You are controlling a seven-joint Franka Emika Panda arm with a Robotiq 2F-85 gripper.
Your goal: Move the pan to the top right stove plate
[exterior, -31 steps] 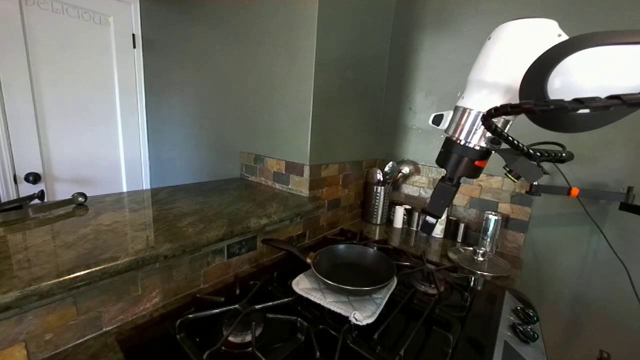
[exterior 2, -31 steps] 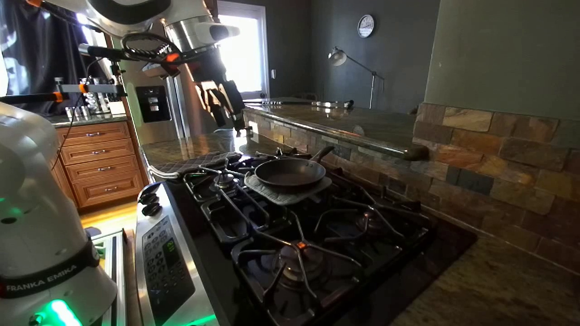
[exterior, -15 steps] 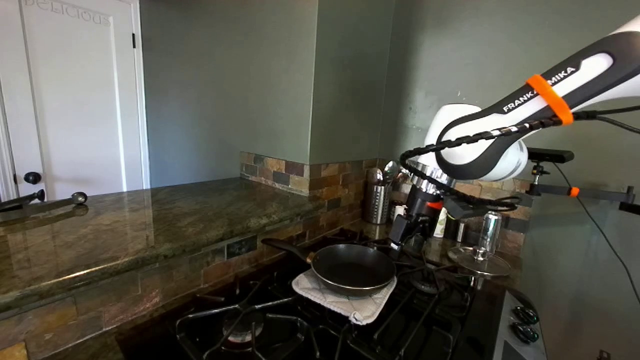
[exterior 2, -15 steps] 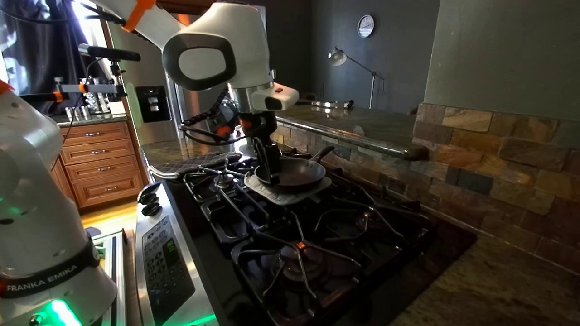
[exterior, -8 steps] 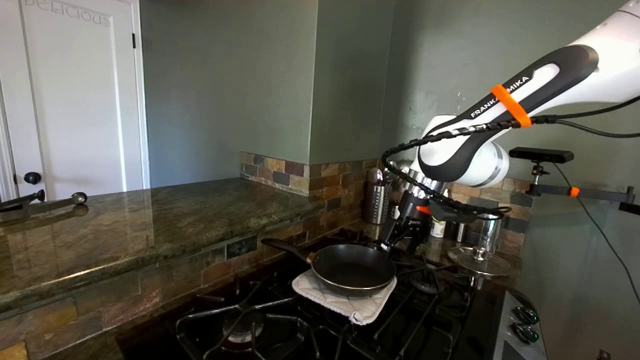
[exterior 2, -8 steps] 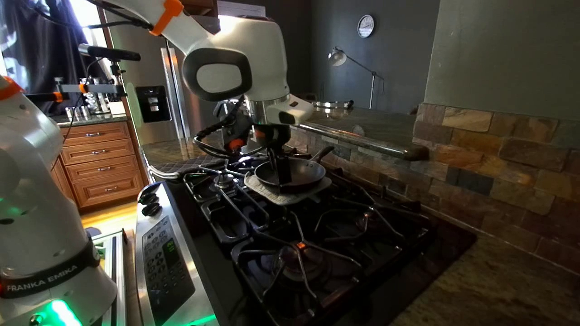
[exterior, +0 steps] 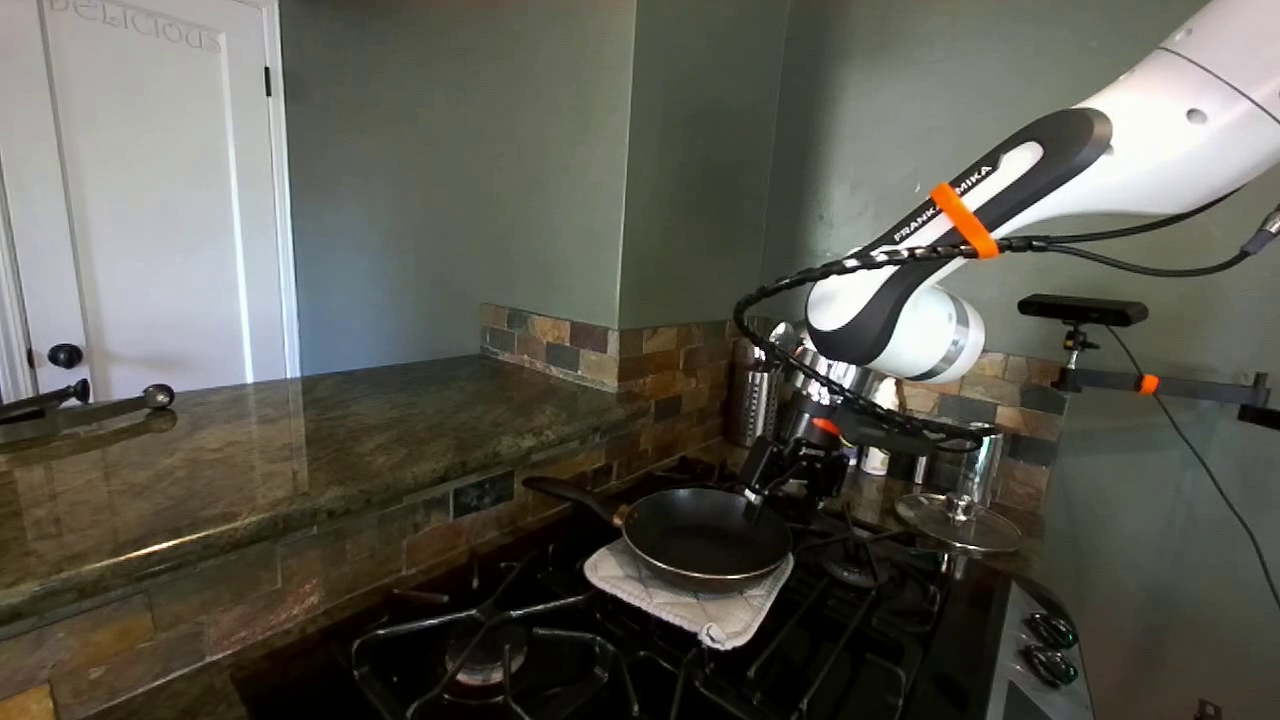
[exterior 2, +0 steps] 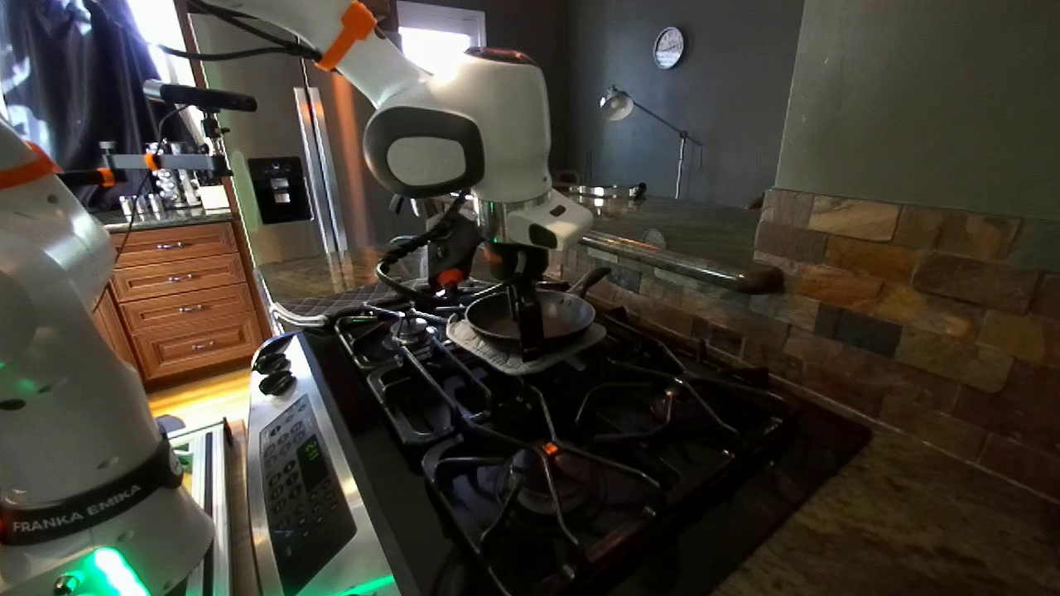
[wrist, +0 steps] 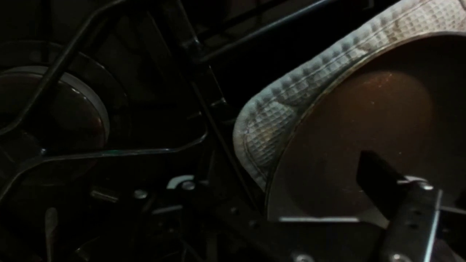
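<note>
while the round, shallow black frying pan [exterior: 705,540] is rested on the white quilted cloth [exterior: 670,604] near the middle of the black gas hob [exterior 2: 729,497], the black gas burner with a dark iron grate [exterior 2: 674,404] at the hob's back right corner is judged the destination. if only the wall is pinched, the pan could be tipped or swung by the weight of its dark handle [exterior: 570,495]. should too little lift be given, the cloth could be dragged along, or the base caught on the raised grate. the black two-fingered claw [exterior: 784,502] is spread wide astride the rim facing the hob's right edge: one finger is seen inside the pan, the other outside its wall. nothing is gripped; whether anything is touched cannot be told.
</note>
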